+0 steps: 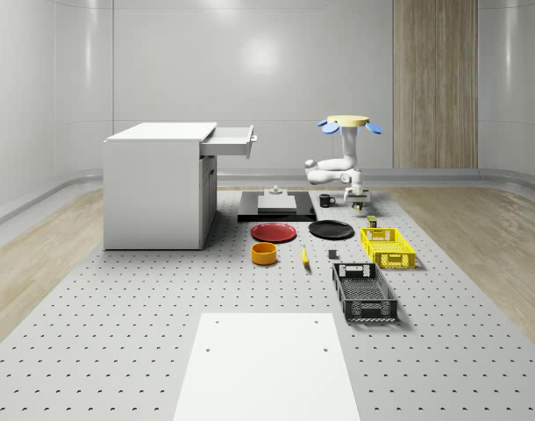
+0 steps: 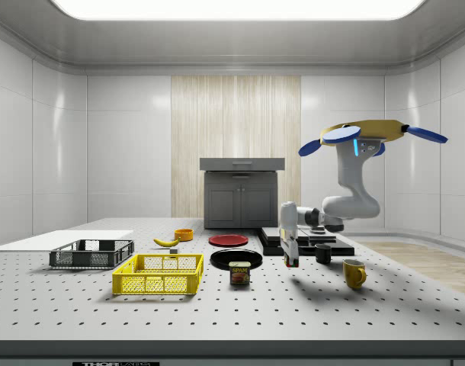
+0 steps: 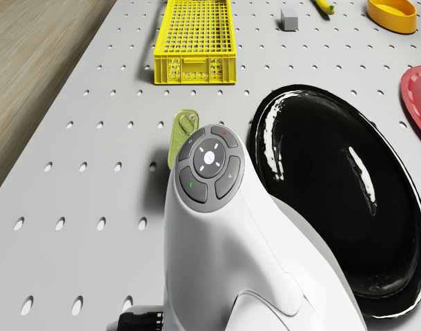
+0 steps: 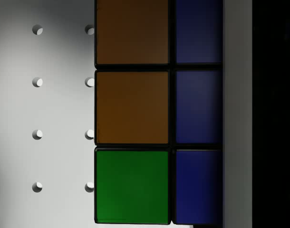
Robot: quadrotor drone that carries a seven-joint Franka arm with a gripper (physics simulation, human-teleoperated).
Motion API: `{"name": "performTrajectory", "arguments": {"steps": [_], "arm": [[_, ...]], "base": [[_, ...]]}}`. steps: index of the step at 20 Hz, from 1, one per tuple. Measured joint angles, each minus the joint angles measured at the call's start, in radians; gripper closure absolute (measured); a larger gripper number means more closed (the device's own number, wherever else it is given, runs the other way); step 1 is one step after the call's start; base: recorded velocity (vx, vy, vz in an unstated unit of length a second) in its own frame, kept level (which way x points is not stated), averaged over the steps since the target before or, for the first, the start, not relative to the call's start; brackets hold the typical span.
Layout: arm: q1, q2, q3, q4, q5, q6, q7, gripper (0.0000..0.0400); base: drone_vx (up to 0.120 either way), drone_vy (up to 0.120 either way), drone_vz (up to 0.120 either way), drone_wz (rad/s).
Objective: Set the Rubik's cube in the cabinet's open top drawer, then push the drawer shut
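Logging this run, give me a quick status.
Drone hovering beside black plate. Gripper holding Rubik's cube. Top drawer open, approach unobstructed.

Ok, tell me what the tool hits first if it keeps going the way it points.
Most likely the perforated table: the Rubik's cube, its orange, green and blue tiles right ahead in the wrist view, is already held in the gripper.

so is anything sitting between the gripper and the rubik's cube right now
Nothing visible does. In the wrist view the Rubik's cube is held in the gripper above the perforated table, its orange, green and blue tiles unobstructed. In the side view the drone hovers above the table's right end, with the gripper down near the surface.
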Motion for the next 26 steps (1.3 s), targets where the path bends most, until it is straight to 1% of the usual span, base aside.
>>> {"name": "performTrajectory", "arguments": {"steps": [7, 21, 22, 26], "arm": [[-0.008, -0.02, 0.024, -0.001, 0.029, 0.014, 0.008, 0.0075], [-0.018, -0.064, 0.037, 0.001, 0.052, 0.052, 0.017, 0.0075], [-0.019, -0.066, 0.038, 0.001, 0.053, 0.055, 0.018, 0.0075], [-0.021, -0.078, 0.04, 0.001, 0.058, 0.065, 0.02, 0.0075]], "base": [[0.12, -0.12, 0.12, 0.0], [0.12, -0.12, 0.12, 0.0], [0.08, -0.12, 0.12, 0.0], [0.0, -0.12, 0.12, 0.0]]}}
